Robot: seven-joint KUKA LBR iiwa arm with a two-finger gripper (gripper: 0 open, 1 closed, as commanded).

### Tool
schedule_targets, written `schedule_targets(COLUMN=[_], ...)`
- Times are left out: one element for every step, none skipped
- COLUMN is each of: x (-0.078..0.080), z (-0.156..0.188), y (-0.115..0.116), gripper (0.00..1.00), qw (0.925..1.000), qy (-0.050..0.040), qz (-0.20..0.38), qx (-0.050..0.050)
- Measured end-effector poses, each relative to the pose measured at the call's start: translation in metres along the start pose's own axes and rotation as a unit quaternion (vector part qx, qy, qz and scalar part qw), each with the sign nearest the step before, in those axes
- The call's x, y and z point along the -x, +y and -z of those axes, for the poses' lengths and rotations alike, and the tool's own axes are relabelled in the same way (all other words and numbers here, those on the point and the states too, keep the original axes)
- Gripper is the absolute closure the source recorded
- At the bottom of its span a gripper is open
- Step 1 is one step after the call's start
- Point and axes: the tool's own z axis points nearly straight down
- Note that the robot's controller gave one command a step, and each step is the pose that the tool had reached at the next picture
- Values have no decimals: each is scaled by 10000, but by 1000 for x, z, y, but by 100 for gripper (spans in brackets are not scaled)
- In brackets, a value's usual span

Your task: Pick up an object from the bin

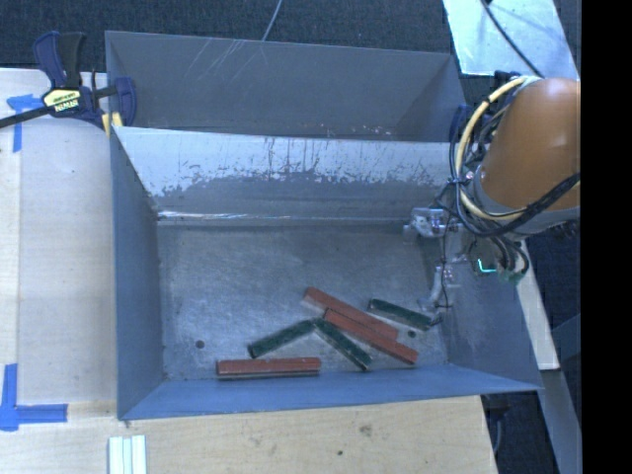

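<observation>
Green stick [400,313] on scuffed grey bin floor [247,275], hand [441,299] just beside, its grip not discernible

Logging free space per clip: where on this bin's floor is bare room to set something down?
The left end of the floor and the strip along the back wall are bare. The front is crowded: brown sticks and green sticks lie crossed.

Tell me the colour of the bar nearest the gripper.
Dark green bar, camera view, by the gripper.
</observation>
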Motion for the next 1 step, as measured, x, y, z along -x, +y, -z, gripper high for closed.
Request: schedule_targets(x=[2], z=[4], y=[0], gripper=[0], qw=[10000], qy=[-42], qz=[12], qx=[-5])
